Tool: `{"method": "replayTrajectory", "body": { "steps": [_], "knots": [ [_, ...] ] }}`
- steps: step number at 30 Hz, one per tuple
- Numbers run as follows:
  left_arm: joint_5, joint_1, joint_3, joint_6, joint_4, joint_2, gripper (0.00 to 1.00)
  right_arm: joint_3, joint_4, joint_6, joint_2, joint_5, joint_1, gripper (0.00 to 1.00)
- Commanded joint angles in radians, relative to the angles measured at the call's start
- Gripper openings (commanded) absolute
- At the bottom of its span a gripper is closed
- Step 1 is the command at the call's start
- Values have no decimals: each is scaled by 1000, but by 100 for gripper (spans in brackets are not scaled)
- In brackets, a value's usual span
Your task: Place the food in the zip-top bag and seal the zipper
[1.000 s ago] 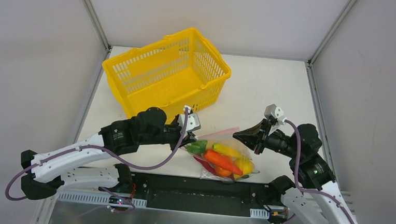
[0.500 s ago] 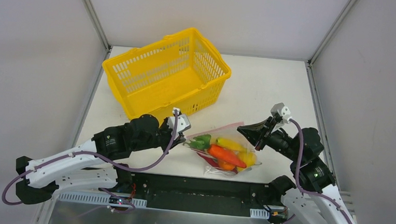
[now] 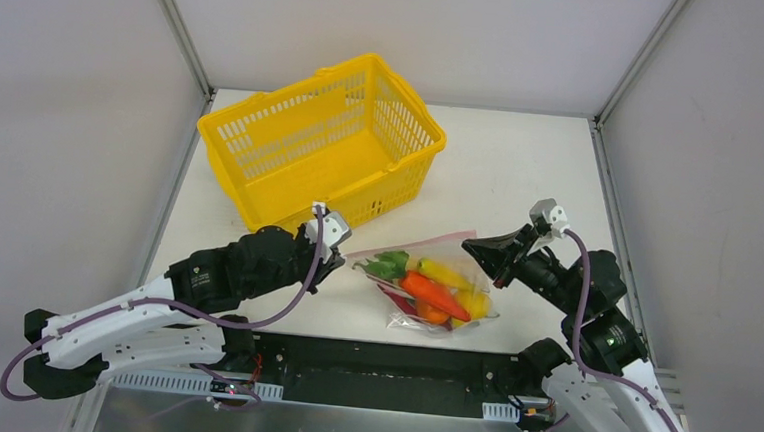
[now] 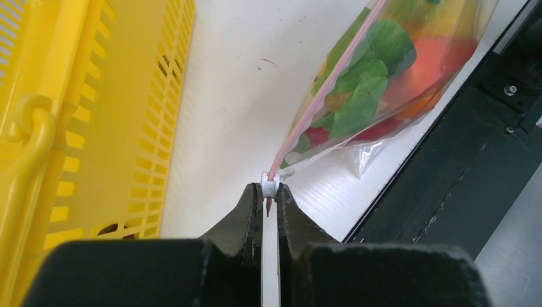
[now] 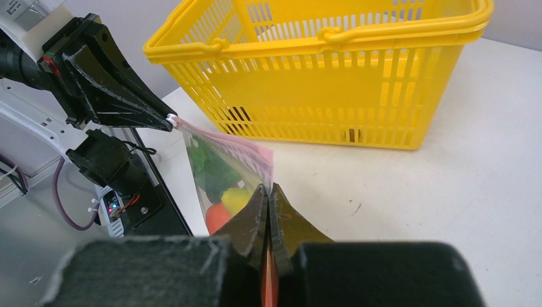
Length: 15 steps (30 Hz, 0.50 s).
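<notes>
The zip-top bag [image 3: 432,289] hangs stretched between my two grippers, over the table's near edge. The food shows through it: a green pepper [image 3: 387,266], an orange-red piece [image 3: 433,294] and yellow pieces [image 3: 444,276]. The pink zipper [image 3: 411,246] runs along the bag's top edge. My left gripper [image 3: 341,255] is shut on the white slider [image 4: 271,186] at the zipper's left end. My right gripper [image 3: 469,248] is shut on the bag's right top corner [image 5: 267,167]. The bag also shows in the left wrist view [image 4: 377,83] and in the right wrist view [image 5: 220,169].
A yellow plastic basket [image 3: 323,137] stands tilted at the back left of the white table [image 3: 521,174], just beyond my left gripper. The black rail [image 3: 378,371] runs along the table's near edge below the bag.
My left gripper has drawn back to the left with the slider along the zipper. The bag is now stretched longer and sits a little higher; my right gripper has shifted slightly up and right.
</notes>
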<state>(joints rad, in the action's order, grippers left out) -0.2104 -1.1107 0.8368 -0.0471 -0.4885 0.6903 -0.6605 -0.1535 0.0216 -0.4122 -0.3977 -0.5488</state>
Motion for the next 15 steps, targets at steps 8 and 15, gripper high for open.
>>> {"method": "replayTrajectory", "body": {
  "steps": [8,15],
  "knots": [
    [-113,15,9,-80,-32,17,73,-42,88,-1,10,154,5,0],
    [-81,15,1,-110,15,-22,88,-174,25,79,-93,472,4,0]
  ]
}}
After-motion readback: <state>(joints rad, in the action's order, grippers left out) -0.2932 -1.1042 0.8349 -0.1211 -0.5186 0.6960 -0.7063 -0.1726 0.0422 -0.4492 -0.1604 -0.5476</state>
